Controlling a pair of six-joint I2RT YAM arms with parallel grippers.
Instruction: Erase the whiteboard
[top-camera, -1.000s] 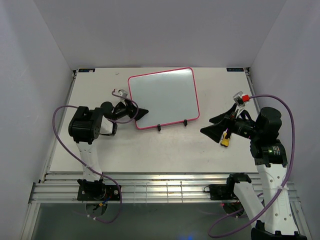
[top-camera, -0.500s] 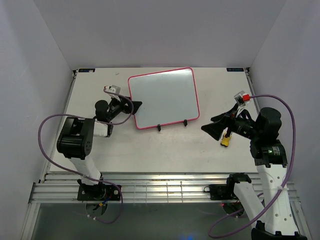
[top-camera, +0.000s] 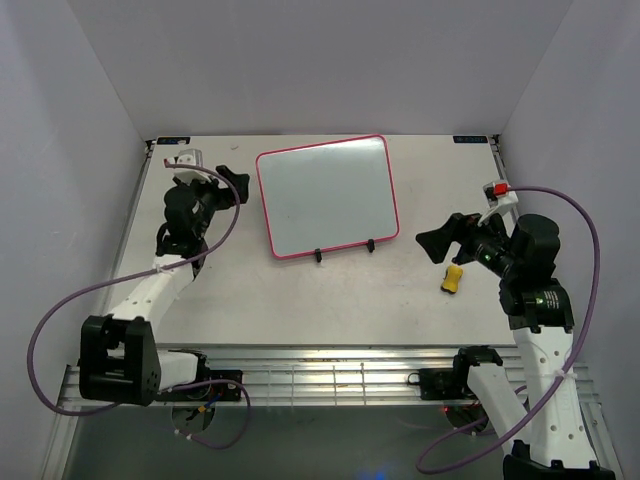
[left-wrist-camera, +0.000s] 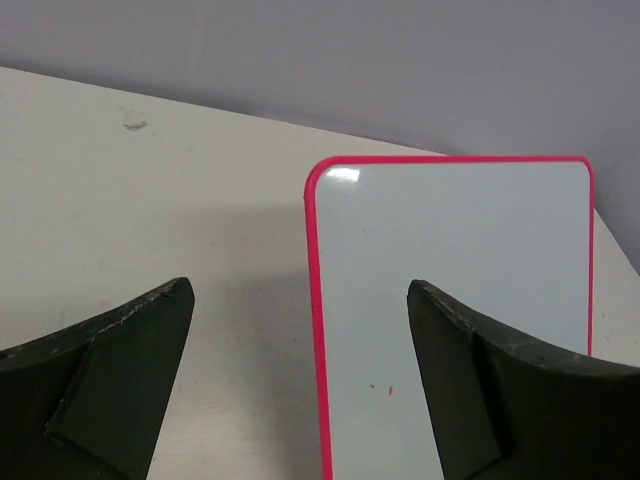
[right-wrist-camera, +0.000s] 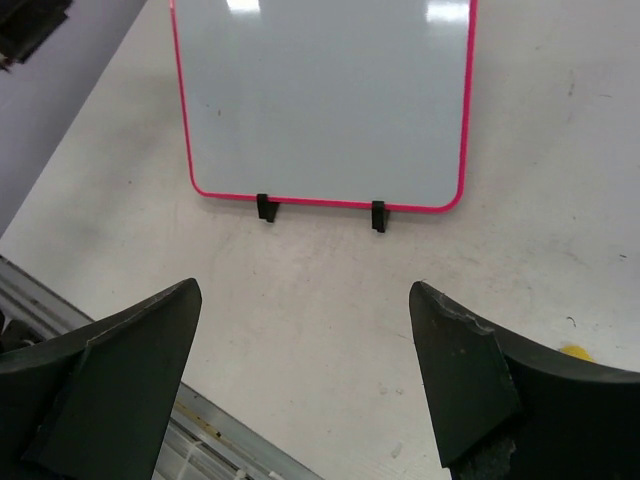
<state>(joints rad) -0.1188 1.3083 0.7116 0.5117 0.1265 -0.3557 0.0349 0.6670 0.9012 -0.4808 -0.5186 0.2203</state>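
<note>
Find the whiteboard (top-camera: 325, 197) at the far middle of the surface (top-camera: 300, 300), pink frame all round, two black clip feet (top-camera: 318, 255) on the near edge, between the two arms and touched by neither. Looks nearly bare in all three views, with only a tiny speck (left-wrist-camera: 375, 386) low on the face in the left wrist view, too small to call ink or dust. Judge the step in hand as taking up the yellow eraser (top-camera: 452, 279), loose on the surface just beside the right tool (top-camera: 445, 236) and touching neither finger.

To do it well:
- Bring the right tool down over the eraser with a finger on either side of its narrow width.
- Close on the middle to prevent twisting, and keep the wiping face downward.
- Steady the frame with the left tool (top-camera: 233, 182) at the left edge before any stroke, to guard against sliding or tipping under a push.
- Wipe in overlapping passes with light pressure, then check the speck.

Left tool: spread wide, holding nothing, touching nothing, aimed at the board's left frame edge from just beside it.

Right tool: likewise spread wide and empty, hovering over bare surface on the near side of the feet, with only a sliver of the eraser showing at the right edge of the right wrist view
</note>
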